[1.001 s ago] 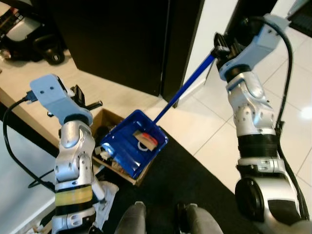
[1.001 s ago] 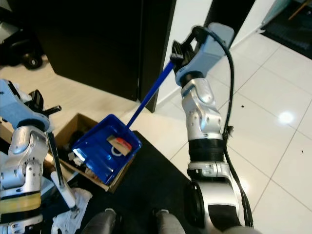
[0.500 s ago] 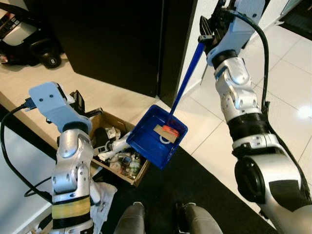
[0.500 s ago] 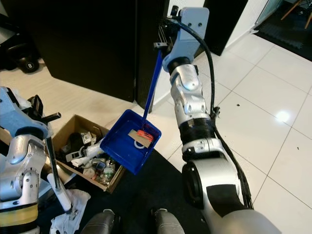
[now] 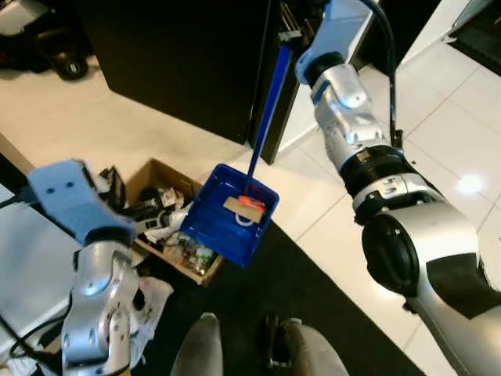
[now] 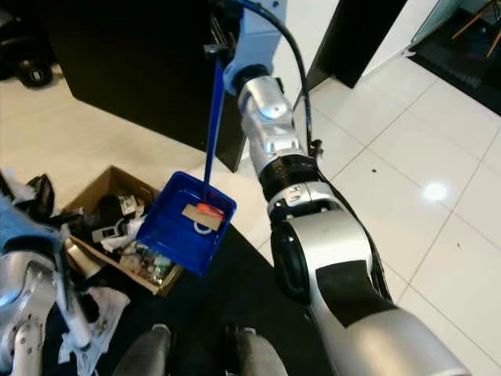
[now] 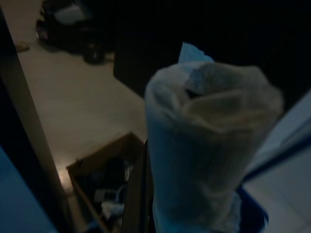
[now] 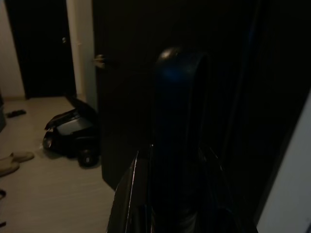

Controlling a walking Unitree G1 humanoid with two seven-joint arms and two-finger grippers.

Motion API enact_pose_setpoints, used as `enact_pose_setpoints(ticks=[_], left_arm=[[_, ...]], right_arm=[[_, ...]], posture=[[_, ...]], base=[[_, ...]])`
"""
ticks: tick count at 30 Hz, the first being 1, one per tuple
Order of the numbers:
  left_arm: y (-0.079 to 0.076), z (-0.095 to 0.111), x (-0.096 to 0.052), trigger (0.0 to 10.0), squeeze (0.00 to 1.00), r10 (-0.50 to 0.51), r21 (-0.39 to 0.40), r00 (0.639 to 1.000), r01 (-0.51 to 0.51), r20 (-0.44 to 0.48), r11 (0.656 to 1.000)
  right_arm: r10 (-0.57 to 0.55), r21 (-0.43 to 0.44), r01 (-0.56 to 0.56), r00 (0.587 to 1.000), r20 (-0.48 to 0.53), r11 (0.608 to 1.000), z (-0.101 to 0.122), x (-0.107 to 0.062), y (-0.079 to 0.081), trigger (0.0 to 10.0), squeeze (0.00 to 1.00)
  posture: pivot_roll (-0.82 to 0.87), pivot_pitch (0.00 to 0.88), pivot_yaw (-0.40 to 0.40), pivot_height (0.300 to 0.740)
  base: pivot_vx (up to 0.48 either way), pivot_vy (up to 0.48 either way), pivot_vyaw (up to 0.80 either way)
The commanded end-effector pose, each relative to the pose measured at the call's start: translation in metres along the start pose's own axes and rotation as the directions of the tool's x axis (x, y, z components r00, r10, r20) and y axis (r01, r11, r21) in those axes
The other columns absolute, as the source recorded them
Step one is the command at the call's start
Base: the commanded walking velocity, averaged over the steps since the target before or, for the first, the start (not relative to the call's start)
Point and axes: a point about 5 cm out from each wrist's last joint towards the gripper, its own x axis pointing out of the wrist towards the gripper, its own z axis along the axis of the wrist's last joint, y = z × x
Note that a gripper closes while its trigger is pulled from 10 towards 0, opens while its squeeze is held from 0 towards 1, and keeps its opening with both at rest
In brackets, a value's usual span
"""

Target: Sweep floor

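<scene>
A blue dustpan (image 5: pixel 227 229) hangs over the right end of a cardboard box (image 5: pixel 153 174) that is full of litter. A brown card scrap and a red piece (image 5: pixel 247 205) lie in the pan. Its long blue handle (image 5: pixel 264 117) rises almost straight up to my right gripper (image 5: pixel 286 33), which is shut on the handle's top end (image 8: pixel 180 121). At the lower left, my left gripper (image 5: pixel 117 192) is shut on a pale broom handle (image 7: pixel 209 141), whose grey shaft (image 6: pixel 72 301) slants down beside the box.
A tall black door (image 5: pixel 180 63) stands right behind the box. A black mat (image 5: pixel 313 313) lies under my feet (image 5: pixel 200 345), with glossy white tiles (image 5: pixel 462 117) to the right. Crumpled white paper (image 5: pixel 150 301) lies by the box.
My right arm has raised the dustpan's handle from a slant to near upright. The pan has drawn back from over the box's middle to its right end. The camera shifted.
</scene>
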Motion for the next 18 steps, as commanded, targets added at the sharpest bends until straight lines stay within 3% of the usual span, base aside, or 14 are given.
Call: enact_pose_setpoints(ticks=[1,6,10,14,18], left_arm=[[0.000,0.010,-0.009,10.0,0.00,-0.013,0.066,0.999,0.011,0.037,0.998],[0.001,0.012,-0.018,10.0,0.00,-0.008,0.080,0.999,0.005,0.038,0.997],[0.000,0.012,-0.040,10.0,0.00,0.019,0.094,1.000,-0.021,0.021,0.995],[-0.001,0.012,-0.045,10.0,0.00,0.031,0.091,0.999,-0.033,0.020,0.995],[-0.004,0.011,-0.049,10.0,0.00,0.043,0.085,0.999,-0.044,0.018,0.995]], right_arm=[[0.036,-0.044,-0.032,0.994,0.099,0.999,0.021,0.008,0.009,10.0,0.00],[0.072,-0.078,-0.062,0.988,0.135,0.995,0.029,0.011,0.019,10.0,0.00],[0.140,-0.165,-0.107,0.969,0.205,0.980,0.043,0.016,0.043,10.0,0.00],[0.180,-0.193,-0.136,0.957,0.228,0.972,0.047,0.016,0.055,10.0,0.00],[0.326,-0.250,-0.259,0.903,0.279,0.933,0.051,0.012,0.093,10.0,0.00]], posture=[[0.37,0.212,-0.186,0.740],[0.40,0.229,-0.205,0.740],[0.45,0.261,-0.246,0.740],[0.46,0.268,-0.268,0.740],[0.46,0.266,-0.288,0.740]], base=[[0.000,0.000,0.00],[0.000,0.000,0.00],[0.000,0.000,0.00],[0.000,0.000,0.00],[0.000,0.000,0.00]])
